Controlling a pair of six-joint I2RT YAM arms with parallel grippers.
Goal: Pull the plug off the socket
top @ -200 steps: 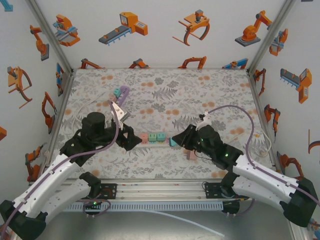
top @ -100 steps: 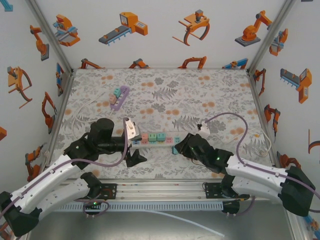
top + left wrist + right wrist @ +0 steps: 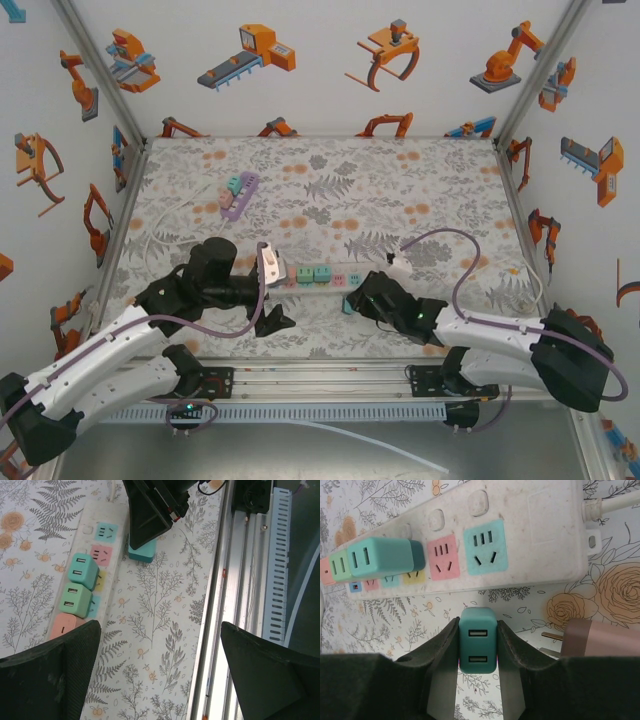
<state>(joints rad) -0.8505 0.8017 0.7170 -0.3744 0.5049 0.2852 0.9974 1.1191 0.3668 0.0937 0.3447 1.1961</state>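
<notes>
The white power strip (image 3: pixel 322 276) lies mid-table with coloured sockets (image 3: pixel 486 547). A teal USB plug (image 3: pixel 478 641) is off the strip, just in front of it, and my right gripper (image 3: pixel 478 647) is shut on its sides. The same plug (image 3: pixel 142 551) sits under the right gripper (image 3: pixel 351 303) in the left wrist view. Still seated in the strip are a teal plug (image 3: pixel 381 556), a green one (image 3: pixel 73 600) and a pink one (image 3: pixel 63 625). My left gripper (image 3: pixel 159 630) hangs wide open over the mat near the strip's left end (image 3: pixel 270 296), holding nothing.
A brownish-pink plug (image 3: pixel 600 639) lies loose on the mat right of the held plug. A purple power strip (image 3: pixel 238 193) sits at the back left. The strip's white cable (image 3: pixel 615 502) leads off right. The aluminium rail (image 3: pixel 225 580) marks the near table edge.
My right gripper has lowered the teal plug, just in front of the strip. The left arm swung right and back, opening beside the strip's left end.
</notes>
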